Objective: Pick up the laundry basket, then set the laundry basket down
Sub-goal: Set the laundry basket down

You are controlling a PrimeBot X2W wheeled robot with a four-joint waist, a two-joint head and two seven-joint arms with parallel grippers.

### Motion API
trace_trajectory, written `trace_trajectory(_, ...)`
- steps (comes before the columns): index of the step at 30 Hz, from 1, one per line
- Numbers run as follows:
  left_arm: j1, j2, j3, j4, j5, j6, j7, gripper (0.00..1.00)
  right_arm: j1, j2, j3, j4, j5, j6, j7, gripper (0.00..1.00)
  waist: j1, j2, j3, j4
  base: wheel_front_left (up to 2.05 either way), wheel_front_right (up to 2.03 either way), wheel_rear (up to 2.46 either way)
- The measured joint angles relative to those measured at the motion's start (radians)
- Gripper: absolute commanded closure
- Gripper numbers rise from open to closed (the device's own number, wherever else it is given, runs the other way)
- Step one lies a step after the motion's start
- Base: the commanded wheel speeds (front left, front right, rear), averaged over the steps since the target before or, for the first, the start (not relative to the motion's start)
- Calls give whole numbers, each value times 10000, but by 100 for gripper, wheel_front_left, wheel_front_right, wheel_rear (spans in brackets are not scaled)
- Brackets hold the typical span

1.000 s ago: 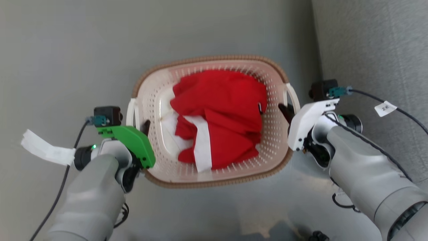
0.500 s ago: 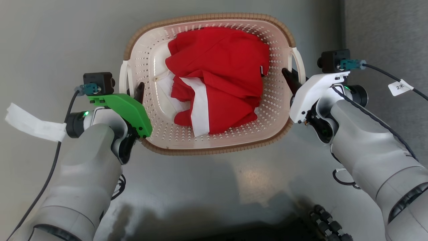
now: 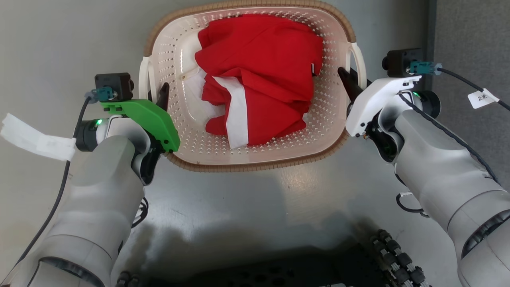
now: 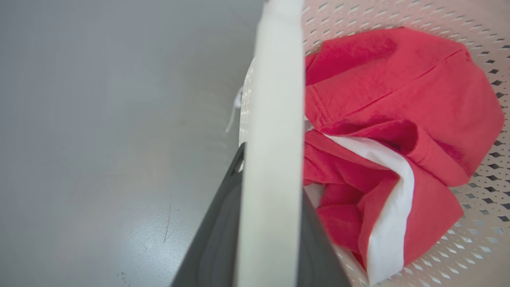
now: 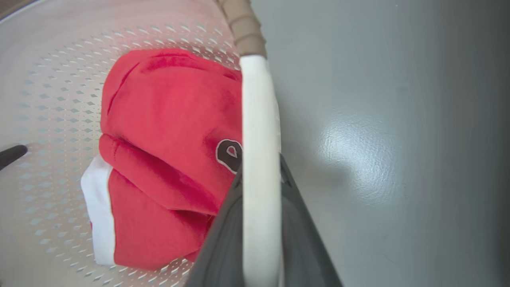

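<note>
A: Quick rundown, biggest first?

B: Glossy gray floor [image 3: 59,44]. 1 laundry basket [image 3: 255,162], cream w/ a brown woven rim, sits top-centre in the head view betw. the 2 arms. Can't tell if it's clear of the floor.

A: Changed vs 1 s ago?

B: The whole head view has shifted, so the camera moved. The basket is now higher in frame, its far rim at the top edge. A ribbed black part [image 3: 398,255] now shows at the bottom. Both grips look the same as before.

A: Contents?

B: Red clothing [image 3: 263,67] w/ 1 white band [image 3: 237,119], bunched mid-basket. Can't tell if it's 1 piece or more.

A: Grippers?

B: 2. Left gripper [image 3: 156,91], green housing, is clamped on the left handle [image 3: 143,79]. In the left wrist view that white bar runs betw. its 2 dark fingers. Right gripper [image 3: 352,77], white housing, is clamped the same way on the right handle [image 3: 360,59]. So 2 handles, 1 gripper each.

A: Any writing?

B: 2 cable tags. Right tag [image 3: 481,98] reads "2" plus a mark I can't make out. Left tag [image 3: 36,137] looks like blank white tape. There's also 1 dark oval badge [image 5: 229,154] on the red cloth, beside the handle in the right wrist view; illegible.
</note>
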Motion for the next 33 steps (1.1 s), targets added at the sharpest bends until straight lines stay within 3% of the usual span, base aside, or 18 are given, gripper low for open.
trace_trajectory(16, -181, -98, -217, 282, 2, -4, -217, 100, -96, 115, 13, 291, 0, 2, -209, 100, -1, 0, 312, 54, 0, 0, 0)
trace_trajectory(17, -189, -100, -217, 301, 2, -4, -219, 93, -118, 123, 23, 314, 0, 2, -213, 57, -1, 0, 323, 55, 0, 0, 0)
trace_trajectory(18, -201, -100, -217, 336, 2, -4, -219, 35, -126, 119, 27, 339, -2, 17, -215, 0, -1, 0, 332, 56, 0, 0, 0)
trace_trajectory(19, -212, -96, -217, 414, 2, -15, -219, 0, -131, 109, 27, 364, 0, 29, -226, 0, -1, 0, 340, 58, 0, 0, 0)
trace_trajectory(33, -217, -46, -320, 612, -12, -48, -238, 0, -241, 6, 31, 591, 2, 29, -314, 0, -1, 0, 247, 56, 0, 0, 0)
